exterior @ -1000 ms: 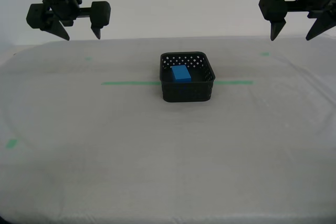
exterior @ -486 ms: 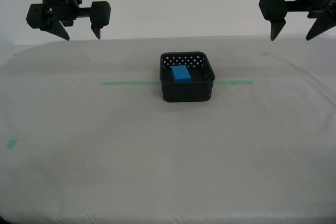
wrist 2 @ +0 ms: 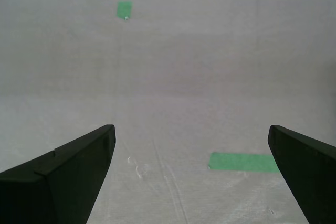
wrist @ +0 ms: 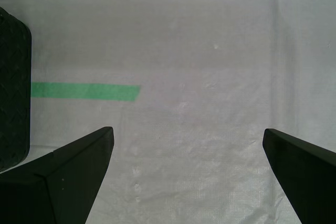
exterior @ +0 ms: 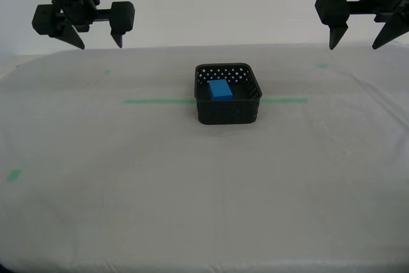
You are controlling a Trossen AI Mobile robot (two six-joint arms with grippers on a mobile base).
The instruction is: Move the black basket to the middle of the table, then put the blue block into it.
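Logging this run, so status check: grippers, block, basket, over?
My first gripper and my second gripper open, empty, raised. Blue block sits inside black basket, mid-table on the green tape line. Nothing in the way.

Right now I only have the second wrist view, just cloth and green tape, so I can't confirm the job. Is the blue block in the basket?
Observer: Yes. In the exterior view the blue block lies inside the black basket.
Operator: Good. Is my first gripper holding anything?
Observer: No. The first wrist view shows its fingers spread wide with only bare cloth between them.
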